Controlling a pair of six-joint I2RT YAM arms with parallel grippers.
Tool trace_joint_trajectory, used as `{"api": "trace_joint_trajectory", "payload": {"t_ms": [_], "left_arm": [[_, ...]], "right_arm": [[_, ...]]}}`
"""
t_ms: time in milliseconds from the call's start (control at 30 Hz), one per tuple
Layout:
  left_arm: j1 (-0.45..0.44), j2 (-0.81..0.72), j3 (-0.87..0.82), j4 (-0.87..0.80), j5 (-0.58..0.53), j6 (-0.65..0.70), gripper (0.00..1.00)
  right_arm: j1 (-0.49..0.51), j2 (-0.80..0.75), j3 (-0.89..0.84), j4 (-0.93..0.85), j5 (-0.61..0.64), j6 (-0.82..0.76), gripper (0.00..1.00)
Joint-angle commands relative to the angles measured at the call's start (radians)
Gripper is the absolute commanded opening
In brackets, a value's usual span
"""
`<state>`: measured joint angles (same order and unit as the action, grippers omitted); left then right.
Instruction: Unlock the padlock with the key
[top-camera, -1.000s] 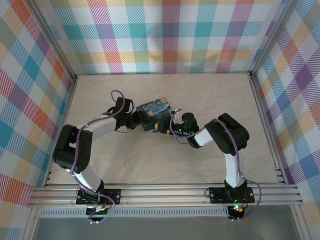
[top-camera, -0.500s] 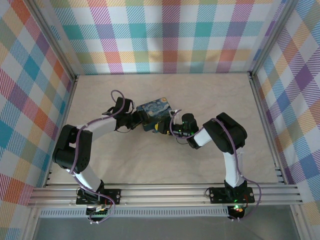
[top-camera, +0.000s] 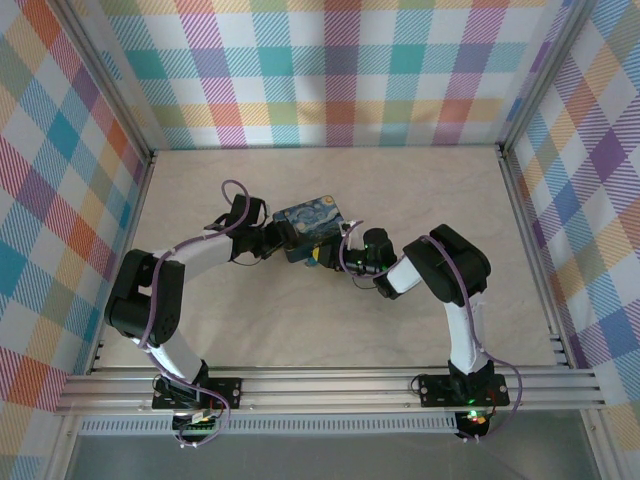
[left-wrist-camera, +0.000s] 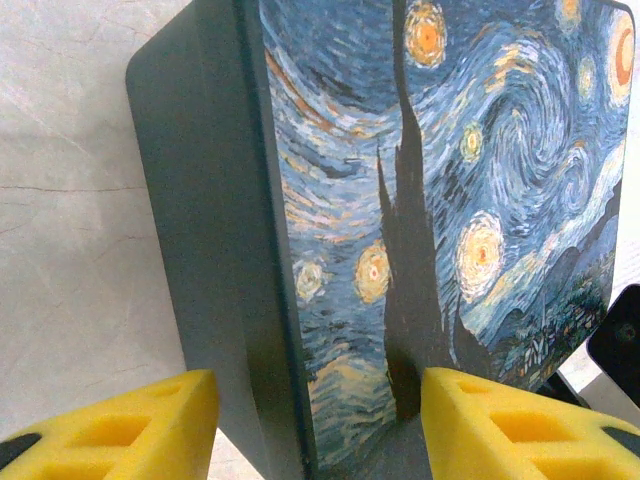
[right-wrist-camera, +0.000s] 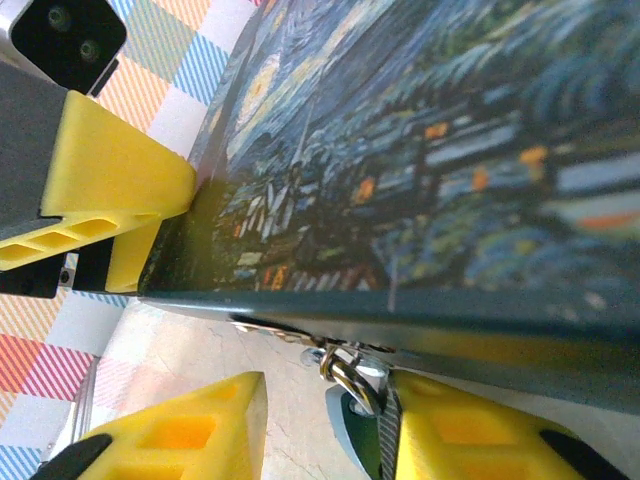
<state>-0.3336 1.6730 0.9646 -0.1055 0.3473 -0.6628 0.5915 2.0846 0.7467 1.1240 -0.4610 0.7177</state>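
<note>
The left end effector (left-wrist-camera: 315, 400) clamps the box (left-wrist-camera: 450, 200); the right end effector (right-wrist-camera: 325, 400), part open with no visible hold, straddles the padlock (right-wrist-camera: 355, 440). Approach step, likely; next the key must enter the lock squarely.

Pale marbled table (top-camera: 300, 330), starry-night painted box (top-camera: 312, 222) lying flat on it near the middle

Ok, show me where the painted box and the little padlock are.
painted box (left-wrist-camera: 470, 200), left wrist view, on the swirling sky of its lid.
padlock (right-wrist-camera: 345, 378), right wrist view, on its silvery shackle under the box's edge.
</note>
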Motion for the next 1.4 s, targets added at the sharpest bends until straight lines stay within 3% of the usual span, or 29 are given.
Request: {"api": "trace_joint_trajectory", "payload": {"t_ms": [0, 467, 900, 1367], "left_arm": [[-0.010, 0.005, -0.023, -0.095, -0.042, 0.000, 0.55], [-0.010, 0.001, -0.028, -0.094, -0.045, 0.001, 0.55], [-0.010, -0.012, -0.054, -0.083, -0.047, 0.004, 0.55], [-0.010, -0.033, -0.063, -0.062, -0.035, -0.006, 0.59]], "right_arm": [[0.009, -0.015, -0.015, 0.053, -0.020, 0.007, 0.30], [0.009, -0.037, -0.032, 0.025, 0.018, 0.017, 0.05], [-0.008, -0.082, -0.070, 0.075, 0.126, 0.091, 0.01], [-0.043, -0.164, -0.105, 0.000, 0.176, 0.089, 0.01]]}}
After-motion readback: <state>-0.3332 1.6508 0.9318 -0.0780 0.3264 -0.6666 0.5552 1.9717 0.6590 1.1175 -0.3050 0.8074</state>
